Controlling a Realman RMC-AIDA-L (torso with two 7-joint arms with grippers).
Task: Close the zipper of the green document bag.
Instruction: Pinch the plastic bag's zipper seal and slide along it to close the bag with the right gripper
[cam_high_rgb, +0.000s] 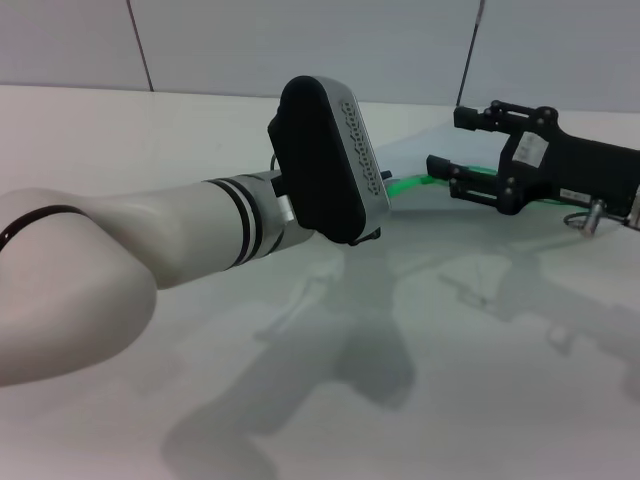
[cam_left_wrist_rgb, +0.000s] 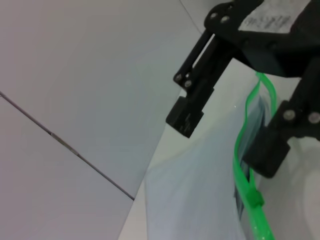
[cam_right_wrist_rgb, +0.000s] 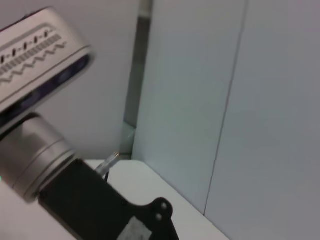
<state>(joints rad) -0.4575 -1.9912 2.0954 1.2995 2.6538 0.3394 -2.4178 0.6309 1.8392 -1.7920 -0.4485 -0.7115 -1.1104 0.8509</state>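
Note:
The green document bag (cam_left_wrist_rgb: 195, 195) is held up off the table by my left gripper, pale and translucent; a little of it (cam_high_rgb: 408, 158) shows in the head view. Its bright green zipper (cam_left_wrist_rgb: 240, 150) bows up off the bag edge, with the small slider (cam_left_wrist_rgb: 255, 199) lower along the strip. My right gripper (cam_high_rgb: 446, 140) is open, one black finger on each side of the zipper (cam_high_rgb: 412, 183), and the left wrist view shows it (cam_left_wrist_rgb: 225, 146) straddling the strip. My left arm's wrist housing (cam_high_rgb: 325, 160) hangs just left of the bag and hides the left gripper.
A grey panelled wall (cam_high_rgb: 300, 45) rises right behind the table's far edge, close to the bag. The white tabletop (cam_high_rgb: 420, 330) stretches toward me, with arm shadows on it. The left arm's silver wrist and black gripper body show at the left of the right wrist view.

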